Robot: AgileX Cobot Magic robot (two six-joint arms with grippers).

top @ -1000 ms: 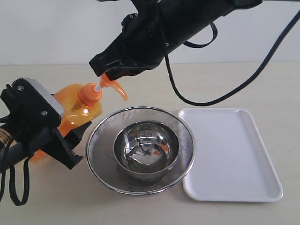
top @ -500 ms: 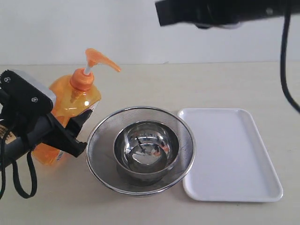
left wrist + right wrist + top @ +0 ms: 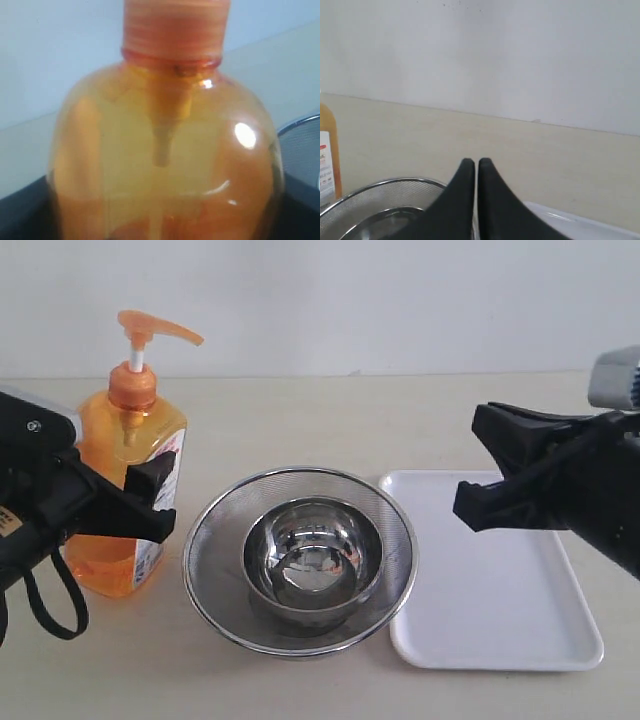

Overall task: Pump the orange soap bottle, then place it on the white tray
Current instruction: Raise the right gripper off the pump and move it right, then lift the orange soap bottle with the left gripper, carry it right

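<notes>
Lifting the orange soap bottle (image 3: 125, 440), clasped upright by the left gripper (image 3: 125, 505), you must clear the strainer (image 3: 210, 540) and the closed right gripper (image 3: 475, 162) over the white tray (image 3: 500, 640) beyond.

Plain white wall (image 3: 400, 300) behind a beige tabletop (image 3: 300, 420)

Translucent orange soap bottle (image 3: 105, 440) upright at left, pump head raised, spout pointing right; white tray (image 3: 490, 610) flat on bench, well apart.

The orange soap bottle (image 3: 120, 425) is translucent orange, its label (image 3: 148, 560) white with red print. White tray (image 3: 500, 590) is plain; strainer (image 3: 215, 540) is silvery mesh.
</notes>
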